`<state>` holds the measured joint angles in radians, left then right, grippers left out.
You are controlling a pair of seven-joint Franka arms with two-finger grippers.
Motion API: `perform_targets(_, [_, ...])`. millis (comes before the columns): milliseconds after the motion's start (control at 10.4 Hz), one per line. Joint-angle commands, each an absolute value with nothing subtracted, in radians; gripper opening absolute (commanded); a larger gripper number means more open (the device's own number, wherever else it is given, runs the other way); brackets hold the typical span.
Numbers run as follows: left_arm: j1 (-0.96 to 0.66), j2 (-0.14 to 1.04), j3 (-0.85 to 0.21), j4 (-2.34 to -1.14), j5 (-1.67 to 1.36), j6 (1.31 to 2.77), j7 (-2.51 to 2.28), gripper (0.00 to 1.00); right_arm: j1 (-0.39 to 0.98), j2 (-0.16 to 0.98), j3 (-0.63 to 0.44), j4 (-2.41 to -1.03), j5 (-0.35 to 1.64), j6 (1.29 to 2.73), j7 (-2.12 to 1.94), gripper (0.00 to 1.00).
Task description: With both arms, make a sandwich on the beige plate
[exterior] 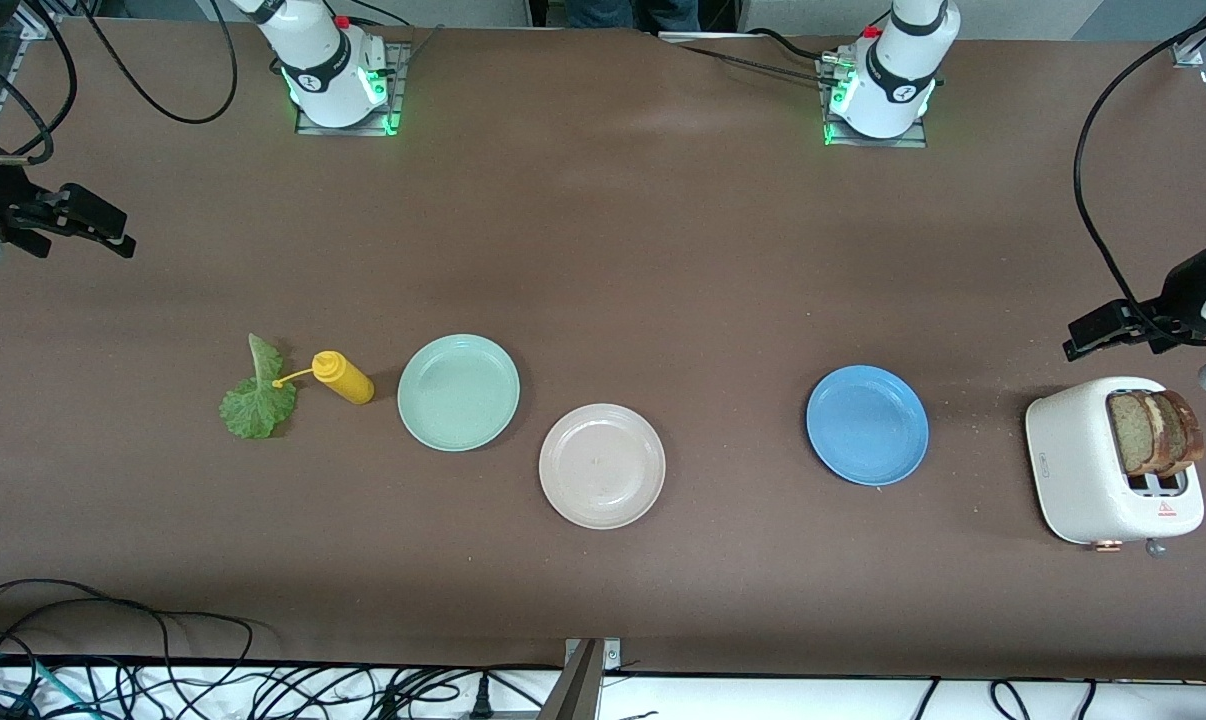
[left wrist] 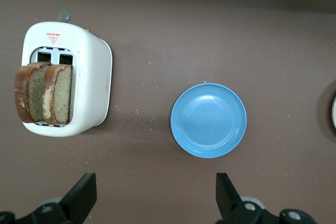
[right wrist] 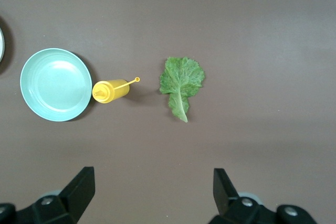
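Observation:
The beige plate [exterior: 602, 465] lies bare near the middle of the table. Two brown bread slices [exterior: 1153, 432] [left wrist: 44, 98] stand side by side in a white toaster [exterior: 1083, 470] [left wrist: 92, 77] at the left arm's end. A crinkled green lettuce leaf [exterior: 256, 400] [right wrist: 181, 80] lies flat on the table at the right arm's end. My left gripper [exterior: 1088, 335] [left wrist: 156, 192] hangs open and holds nothing, over bare table beside the toaster. My right gripper [exterior: 118, 232] [right wrist: 154, 190] hangs open and holds nothing, over bare table at its own end of the table.
A yellow squeeze bottle [exterior: 343, 378] [right wrist: 110, 91] stands upright between the lettuce and a mint-green plate [exterior: 458, 392] [right wrist: 55, 84]. A blue plate [exterior: 867, 425] [left wrist: 208, 120] sits between the beige plate and the toaster. Crumbs dot the table near the toaster.

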<state>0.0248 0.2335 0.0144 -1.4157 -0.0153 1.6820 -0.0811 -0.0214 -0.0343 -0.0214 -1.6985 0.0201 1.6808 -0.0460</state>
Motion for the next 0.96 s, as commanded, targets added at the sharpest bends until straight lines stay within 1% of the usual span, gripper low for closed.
perform_targets(0, [0.025, 0.236, 0.014, -1.411, 0.012, 1.677, -0.083, 1.00, -0.020, -0.031, -0.018, -1.675, 0.020, 1.666, -0.048, 1.00])
perform_targets(862, [0.020, 0.249, 0.014, -1.411, 0.012, 1.677, -0.086, 1.00, -0.021, -0.029, -0.020, -1.675, 0.021, 1.669, -0.052, 1.00])
